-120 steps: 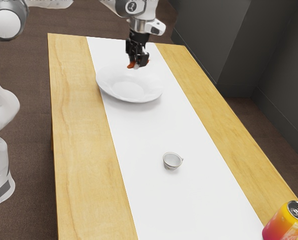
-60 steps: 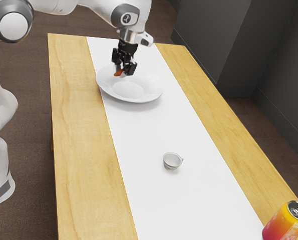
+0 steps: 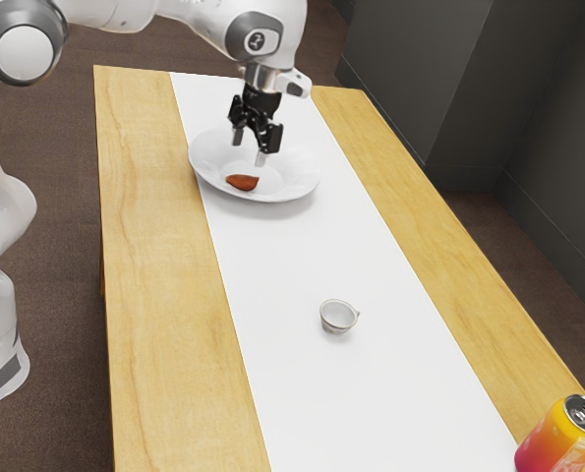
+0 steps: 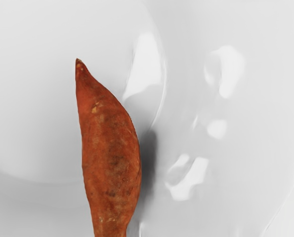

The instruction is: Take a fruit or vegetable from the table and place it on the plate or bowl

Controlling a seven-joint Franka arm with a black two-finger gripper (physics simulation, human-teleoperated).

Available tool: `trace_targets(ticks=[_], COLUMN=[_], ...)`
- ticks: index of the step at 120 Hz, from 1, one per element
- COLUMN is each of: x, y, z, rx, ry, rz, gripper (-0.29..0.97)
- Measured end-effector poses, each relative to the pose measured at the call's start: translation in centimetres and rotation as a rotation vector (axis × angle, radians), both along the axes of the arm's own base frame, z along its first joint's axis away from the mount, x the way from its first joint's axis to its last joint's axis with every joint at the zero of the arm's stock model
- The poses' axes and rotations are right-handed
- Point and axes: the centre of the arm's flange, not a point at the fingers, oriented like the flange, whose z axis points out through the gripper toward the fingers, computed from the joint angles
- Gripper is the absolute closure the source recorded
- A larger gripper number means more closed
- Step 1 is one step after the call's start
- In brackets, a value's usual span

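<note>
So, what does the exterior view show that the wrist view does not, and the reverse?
Exterior view: the arm with its open end effector above the plate, the wooden table with a white runner, a small cup, and a drink can at that view's lower right. Wrist view: close detail, namely the sweet potato's pointed tip, its mottled orange-brown skin, its shadow and the glossy reflections on the plate. Both: the sweet potato lying on the white plate.
</note>
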Motion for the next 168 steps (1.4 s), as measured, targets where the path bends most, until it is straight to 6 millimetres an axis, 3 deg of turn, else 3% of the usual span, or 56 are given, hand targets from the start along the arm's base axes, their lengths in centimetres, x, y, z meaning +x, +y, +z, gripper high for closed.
trace_targets(ticks=[16, 28, 41, 47, 71, 85, 125, 145, 168], x=[0.1, 0.9, 0.0, 0.3, 4.7, 6.1, 5.8, 7.0, 6.9], y=[-0.6, -3.5, -0.1, -0.1, -6.4, -9.8, -7.9, -12.2, -12.4], z=[0.3, 0.5, 1.3, 1.4, -0.2, -1.5, -1.8, -2.4, -2.9], rx=[-0.014, -0.090, -0.155, -0.140, -0.050, -0.042, 0.035, 0.061, 0.043], ry=[0.002, -0.006, -0.086, -0.110, -0.108, -0.081, 0.010, 0.069, 0.103], rz=[-0.015, -0.085, -0.132, -0.207, -0.576, -0.726, -0.977, -1.239, -1.355], gripper=[0.01, 0.01, 0.00, 0.00, 0.00, 0.00, 0.00, 0.00, 0.00])
